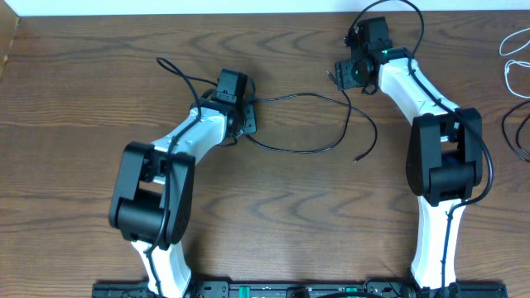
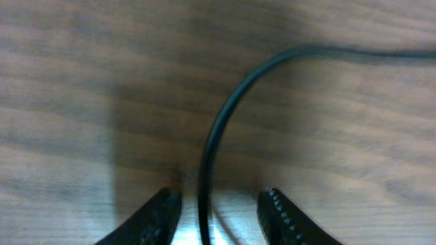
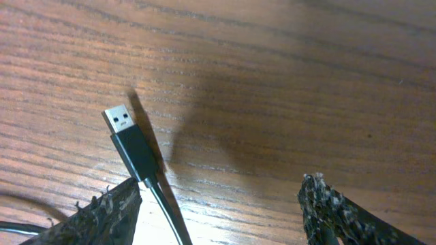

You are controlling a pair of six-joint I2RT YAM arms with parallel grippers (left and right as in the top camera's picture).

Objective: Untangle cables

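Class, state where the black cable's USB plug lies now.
In the right wrist view, the USB plug lies on the table at lower left, just ahead of the open jaws of the right gripper.

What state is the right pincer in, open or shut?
Open: the right pincer shows a wide gap, and the black cable lies loose beside one finger.

open wood on the table (image 1: 273,207) between both arms, easy to pass there. the black cable (image 1: 298,96) stretches across the middle from the left gripper (image 1: 246,117) toward the right gripper (image 1: 338,76), slack looping below. right jaws spread wide, just the usb plug (image 3: 129,139) beside one finger. white cable (image 1: 505,70) crowds the far right edge.
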